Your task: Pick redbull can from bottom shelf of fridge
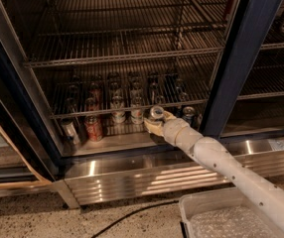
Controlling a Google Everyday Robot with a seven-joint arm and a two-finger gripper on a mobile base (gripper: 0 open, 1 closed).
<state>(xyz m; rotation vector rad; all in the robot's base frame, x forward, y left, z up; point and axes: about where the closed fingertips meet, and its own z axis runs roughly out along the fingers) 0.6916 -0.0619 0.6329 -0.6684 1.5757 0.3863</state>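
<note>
The fridge (234, 58) stands open, with dark wire racks above. My gripper (157, 119) reaches in over the pale metal bottom shelf (114, 143) at its right part. Its fingers (150, 126) sit on both sides of a slim redbull can (156, 112) with a silver top, which is lifted and tipped between them. A similar can (188, 114) stands just to its right, near the navy door post. A red can (93, 127) and whitish cans (118, 115) stand to the left.
A wire rack (127, 105) hangs low right above the cans. A leaning silver can (70, 130) is at the far left. The ribbed steel base panel (157, 175) runs below. A grey bin (221, 217) and a dark cable (132, 213) are on the floor.
</note>
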